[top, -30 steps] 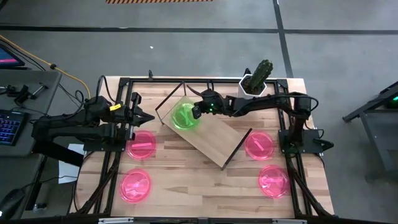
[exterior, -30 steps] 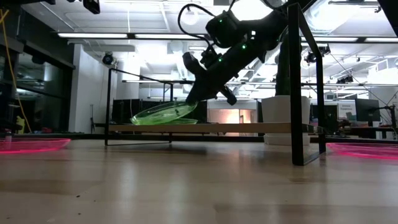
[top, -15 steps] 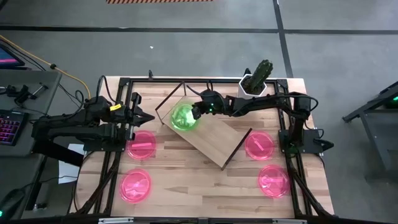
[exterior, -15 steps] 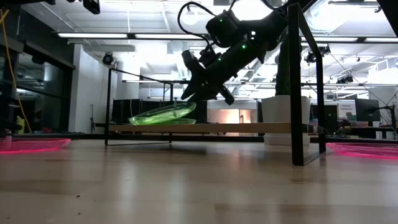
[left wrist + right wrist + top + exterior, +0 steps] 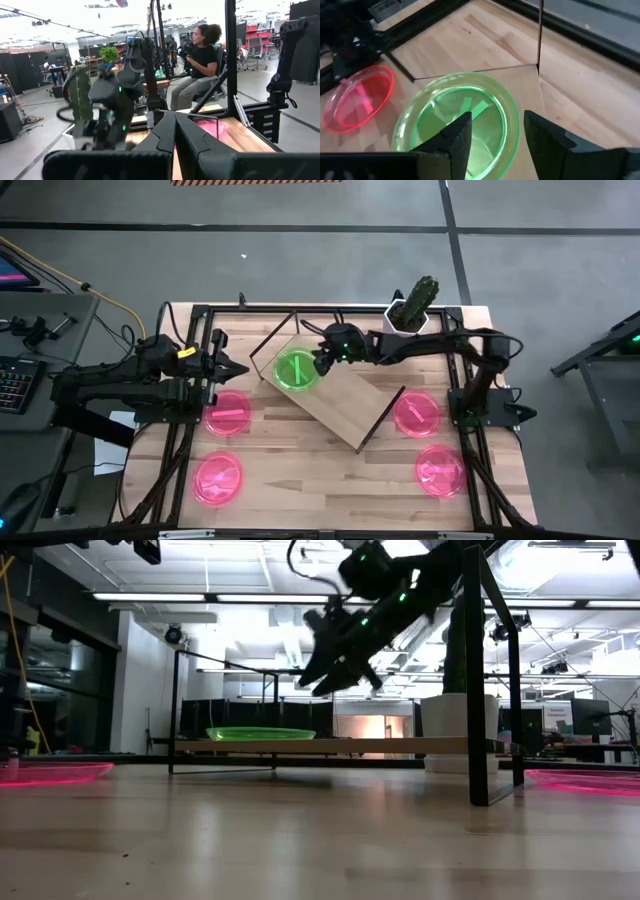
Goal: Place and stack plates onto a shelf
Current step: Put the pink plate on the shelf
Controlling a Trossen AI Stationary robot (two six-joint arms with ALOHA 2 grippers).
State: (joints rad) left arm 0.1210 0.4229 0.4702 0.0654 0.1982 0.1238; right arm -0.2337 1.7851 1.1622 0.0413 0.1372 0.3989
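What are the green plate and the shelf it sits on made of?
The green plate looks like glossy see-through plastic: the wood shows through it and its rim shines. The shelf looks like a pale wooden board with visible grain, matte, on thin dark wire legs, probably metal.

A grey concrete floor [image 5: 330, 255] crossed by dark lines is seen around the wooden table [image 5: 300, 470]. A potted cactus [image 5: 415, 304] is set at the table's far edge. A desk with a lit keyboard [image 5: 15, 385] is placed to one side. Long ceiling lights [image 5: 200, 597] are strung across a large workshop, and a seated person [image 5: 200, 62] is seen beyond the table among red chairs [image 5: 257, 42].
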